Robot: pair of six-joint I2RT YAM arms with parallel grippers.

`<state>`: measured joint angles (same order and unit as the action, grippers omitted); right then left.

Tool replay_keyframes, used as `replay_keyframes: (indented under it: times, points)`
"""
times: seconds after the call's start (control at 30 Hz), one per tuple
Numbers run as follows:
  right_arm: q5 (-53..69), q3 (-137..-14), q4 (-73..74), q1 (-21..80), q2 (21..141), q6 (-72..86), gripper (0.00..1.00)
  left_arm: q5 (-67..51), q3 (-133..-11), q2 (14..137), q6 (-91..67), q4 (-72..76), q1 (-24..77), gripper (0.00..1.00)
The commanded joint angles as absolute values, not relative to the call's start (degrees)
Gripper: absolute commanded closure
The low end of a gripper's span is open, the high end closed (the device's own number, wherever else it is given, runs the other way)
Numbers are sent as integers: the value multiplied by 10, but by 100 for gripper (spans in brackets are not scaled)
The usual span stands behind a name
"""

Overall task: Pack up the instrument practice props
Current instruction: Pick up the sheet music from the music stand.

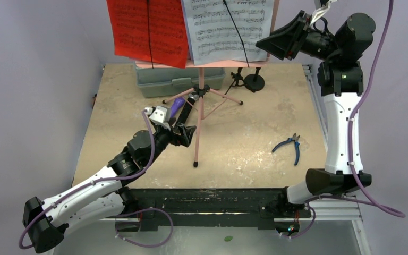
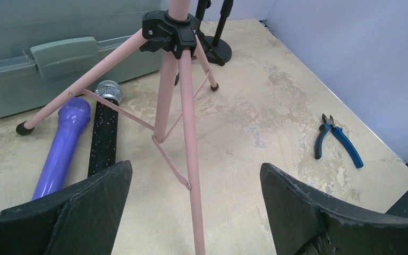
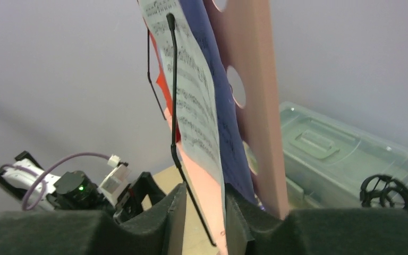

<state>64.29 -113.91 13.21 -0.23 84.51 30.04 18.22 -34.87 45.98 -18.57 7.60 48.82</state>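
The pink tripod (image 1: 198, 133) stands mid-table, the white sheet-music page (image 1: 228, 29) propped on top. Our left gripper (image 2: 195, 172) gapes astride its near leg; we should steady that first. Our right gripper (image 3: 204, 212) straddles the page's right edge, and whether it pinches we cannot tell; we should lift paper only.
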Motion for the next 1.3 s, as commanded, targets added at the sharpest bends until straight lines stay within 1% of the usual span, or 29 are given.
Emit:
replay_keyframes:
  times: [0.0,0.1,0.13,0.2,0.33,0.6,0.7,0.77,0.93,1.1,1.27]
  points:
    - [623,-1199,127,10,847,281,76,187,-356,451,-197,74,489,10]
    - [622,-1231,139,10,853,262,96,188,-358,449,-199,69,489,10]
    - [622,-1246,149,9,854,250,100,188,-359,448,-199,66,489,10]
    - [622,-1276,172,2,853,225,100,190,-360,444,-200,61,489,10]
    - [647,-1313,172,-51,850,227,100,193,-357,434,-202,56,489,10]
    - [689,-1354,102,-120,850,297,100,195,-355,424,-201,48,489,10]
    - [707,-1369,37,-157,855,358,100,198,-353,418,-202,46,489,10]
    - [722,-1374,-37,-194,860,425,100,200,-353,415,-202,44,489,10]
    - [747,-1358,-287,-284,877,643,100,201,-353,413,-203,42,489,10]
    - [751,-1332,-312,-303,875,664,100,200,-353,417,-202,45,489,10]
    - [752,-1344,-314,-324,875,664,100,201,-353,417,-201,44,489,10]
